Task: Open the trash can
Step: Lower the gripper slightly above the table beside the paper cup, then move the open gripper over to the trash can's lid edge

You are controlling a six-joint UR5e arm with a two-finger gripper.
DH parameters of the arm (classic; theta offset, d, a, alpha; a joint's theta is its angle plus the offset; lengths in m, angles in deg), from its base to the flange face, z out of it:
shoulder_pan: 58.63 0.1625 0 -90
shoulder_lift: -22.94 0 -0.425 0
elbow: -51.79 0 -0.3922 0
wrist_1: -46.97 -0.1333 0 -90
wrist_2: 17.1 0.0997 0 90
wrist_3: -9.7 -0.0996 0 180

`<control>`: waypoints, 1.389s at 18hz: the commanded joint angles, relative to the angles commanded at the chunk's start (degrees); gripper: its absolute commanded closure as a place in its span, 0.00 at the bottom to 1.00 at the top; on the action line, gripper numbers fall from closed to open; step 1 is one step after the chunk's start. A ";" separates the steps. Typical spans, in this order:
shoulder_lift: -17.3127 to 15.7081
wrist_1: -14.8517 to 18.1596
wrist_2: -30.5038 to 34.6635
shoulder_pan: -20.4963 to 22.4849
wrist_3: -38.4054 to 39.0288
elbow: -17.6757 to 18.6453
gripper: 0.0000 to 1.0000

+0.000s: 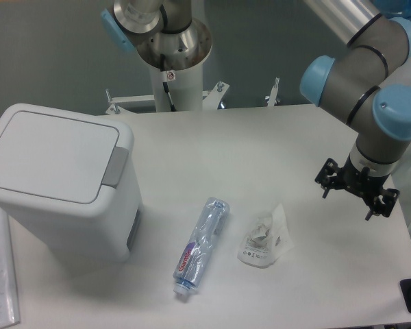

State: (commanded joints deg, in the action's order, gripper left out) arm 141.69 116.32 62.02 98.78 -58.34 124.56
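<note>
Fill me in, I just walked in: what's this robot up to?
Nothing is being handled yet. The arm's gripper hangs over the right side of the table, holding nothing. The trash can stands at the left with its lid shut, far from the gripper. A crushed bottle and a crumpled wrapper lie between them.
</note>
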 joint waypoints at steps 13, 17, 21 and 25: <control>-6.76 0.79 -14.61 -7.37 24.07 3.42 0.00; -8.53 0.79 -15.13 -12.38 26.99 4.57 0.00; -13.09 0.79 -18.91 -14.94 29.54 7.99 0.00; -17.40 0.70 -22.95 -15.20 29.63 10.98 0.00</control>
State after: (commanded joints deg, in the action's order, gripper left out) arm 124.29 117.02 39.07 83.58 -28.70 135.54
